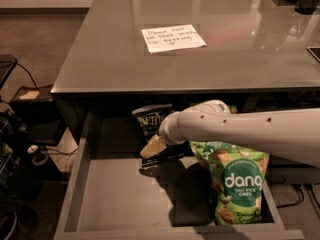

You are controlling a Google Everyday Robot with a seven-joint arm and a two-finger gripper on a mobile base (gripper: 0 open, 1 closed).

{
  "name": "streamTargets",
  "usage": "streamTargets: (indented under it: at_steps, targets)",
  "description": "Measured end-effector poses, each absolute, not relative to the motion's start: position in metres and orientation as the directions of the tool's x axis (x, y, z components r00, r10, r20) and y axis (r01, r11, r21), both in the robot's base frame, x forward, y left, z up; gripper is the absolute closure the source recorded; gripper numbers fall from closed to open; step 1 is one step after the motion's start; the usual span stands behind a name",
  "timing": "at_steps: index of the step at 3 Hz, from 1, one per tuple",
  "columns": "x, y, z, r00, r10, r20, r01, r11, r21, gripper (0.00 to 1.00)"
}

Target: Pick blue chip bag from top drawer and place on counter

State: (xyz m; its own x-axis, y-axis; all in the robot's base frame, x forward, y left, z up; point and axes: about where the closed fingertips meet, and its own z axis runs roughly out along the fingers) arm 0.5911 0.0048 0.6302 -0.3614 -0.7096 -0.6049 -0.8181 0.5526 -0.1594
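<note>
Camera view gives me the top drawer (120,194) standing open below the counter (110,59), with my arm (250,131) reaching in from the right across its back half. The gripper (152,146) sits at the drawer's rear, low against the front of the blue chip bag (150,120), touching it or very nearly so. It is still open and has not closed on the bag. The bag stands upright at the back of the drawer, just under the counter's edge, its white lettering facing me (the lower part is hidden behind the gripper). A green dang bag (239,184) stands in the drawer's right side, its top under the arm. On the counter lies a white handwritten note (172,37), well back from the edge.
</note>
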Motion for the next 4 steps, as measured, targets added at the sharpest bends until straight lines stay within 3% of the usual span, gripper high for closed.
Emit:
streamTargets:
  at_steps: [1, 4]
  targets:
    - [0.5932, 0.0066, 0.6216, -0.372, -0.713, -0.595, -0.818, 0.554, -0.153, 0.18]
    - [0.5838, 0.0117, 0.6286, -0.357, -0.706, -0.611, -0.820, 0.551, -0.158, 0.88]
